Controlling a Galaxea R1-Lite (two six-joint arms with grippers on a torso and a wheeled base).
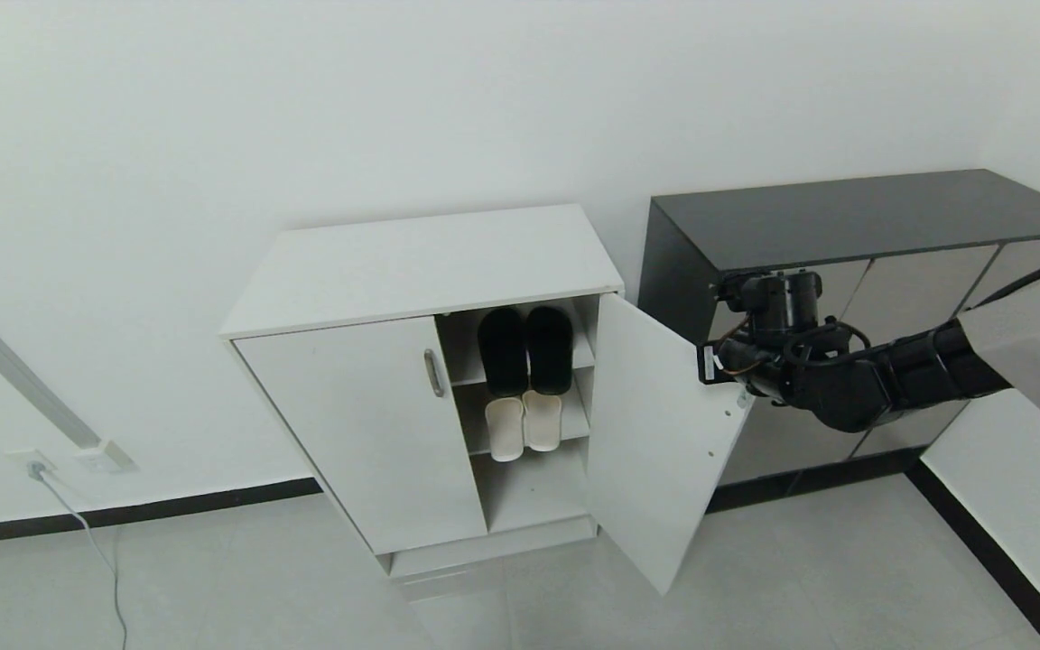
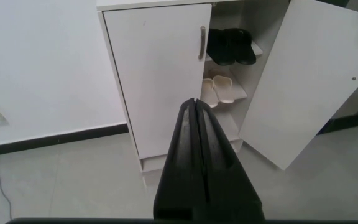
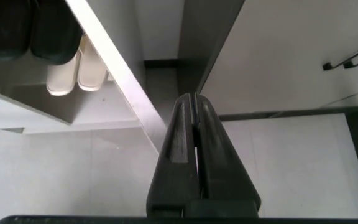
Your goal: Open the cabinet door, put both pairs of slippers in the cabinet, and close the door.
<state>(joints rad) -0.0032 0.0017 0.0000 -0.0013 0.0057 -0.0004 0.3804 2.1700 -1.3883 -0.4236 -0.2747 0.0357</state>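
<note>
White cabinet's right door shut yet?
No, the white right door stands swung wide, exposing black slippers above cream slippers inside.

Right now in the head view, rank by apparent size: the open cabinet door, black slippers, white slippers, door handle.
Largest to smallest:
1. open cabinet door
2. black slippers
3. white slippers
4. door handle
The two pairs look close; white appears slightly smaller.

black sideboard (image 1: 845, 217) against wall | wall socket (image 1: 30, 464) far left | black skirting (image 1: 168, 506) | grey floor (image 1: 800, 578)

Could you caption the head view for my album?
Black slippers and white slippers shelved in cabinet; right claw beside open door.
</note>
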